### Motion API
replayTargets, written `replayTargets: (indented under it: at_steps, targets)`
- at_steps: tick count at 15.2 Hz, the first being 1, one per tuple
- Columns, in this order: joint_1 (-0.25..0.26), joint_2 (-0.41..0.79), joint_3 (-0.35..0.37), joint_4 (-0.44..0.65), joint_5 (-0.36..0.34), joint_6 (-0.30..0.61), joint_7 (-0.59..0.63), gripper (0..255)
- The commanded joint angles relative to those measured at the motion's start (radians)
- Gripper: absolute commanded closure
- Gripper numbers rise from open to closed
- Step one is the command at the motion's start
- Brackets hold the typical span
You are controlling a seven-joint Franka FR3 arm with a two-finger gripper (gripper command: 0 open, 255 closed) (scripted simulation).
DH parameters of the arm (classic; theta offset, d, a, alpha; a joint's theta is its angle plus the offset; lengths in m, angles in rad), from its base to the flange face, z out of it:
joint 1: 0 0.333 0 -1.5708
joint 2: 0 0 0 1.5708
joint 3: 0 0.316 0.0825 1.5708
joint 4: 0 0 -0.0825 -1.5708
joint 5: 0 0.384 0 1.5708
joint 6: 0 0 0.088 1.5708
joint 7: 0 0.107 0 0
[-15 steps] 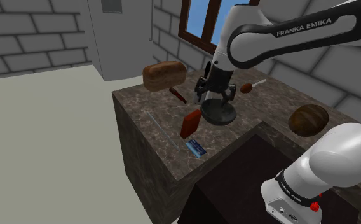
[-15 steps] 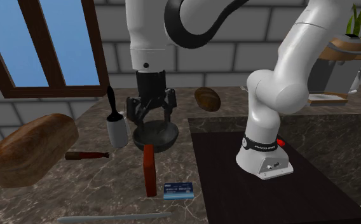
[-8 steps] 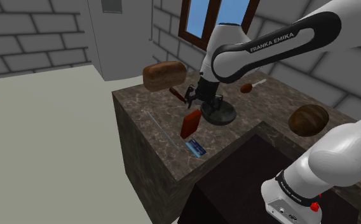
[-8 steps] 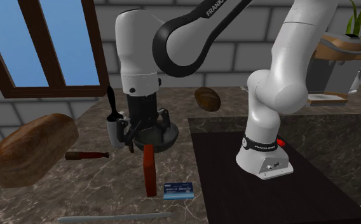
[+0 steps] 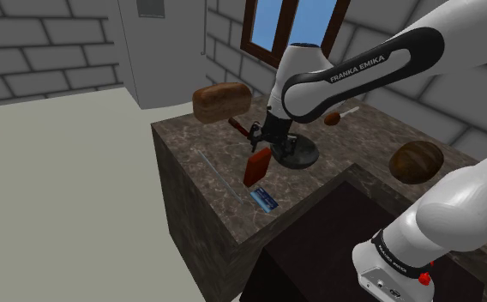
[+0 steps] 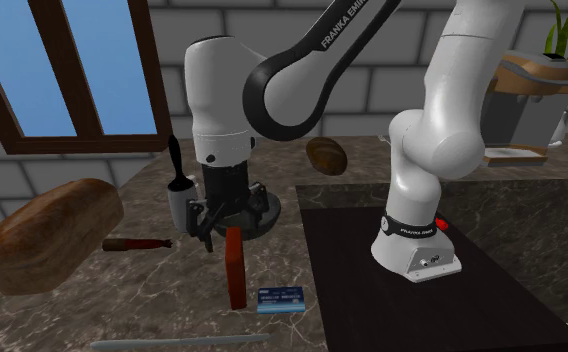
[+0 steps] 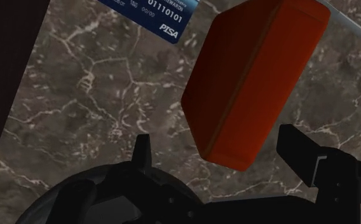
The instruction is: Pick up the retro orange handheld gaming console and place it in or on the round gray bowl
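Veined stone counter point(image 7: 77, 108) — orange console point(image 7: 255, 76) between the spread pincer point(image 7: 215, 137) tips

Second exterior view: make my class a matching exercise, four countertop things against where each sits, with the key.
Things:
1 bread loaf
2 blue card
3 orange console
4 round roll

Places:
A between the dark bowl and the card
B far at the view's left
C toward the back wall
D in front of the console, beside the stand

Pairs: 1-B; 2-D; 3-A; 4-C
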Motion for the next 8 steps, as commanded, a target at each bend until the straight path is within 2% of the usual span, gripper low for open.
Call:
replayTargets:
  at_steps: [1,3,4,8]
  targets:
    - [0.0,0.001,0.0,0.0,0.0,0.001,0.0,0]
    - [0.0,0.0,0.0,0.0,0.0,0.001,0.0,0]
    - [0.0,0.0,0.0,0.0,0.0,0.001,0.0,255]
    - [0.0,0.0,0.0,0.0,0.0,0.001,0.0,255]
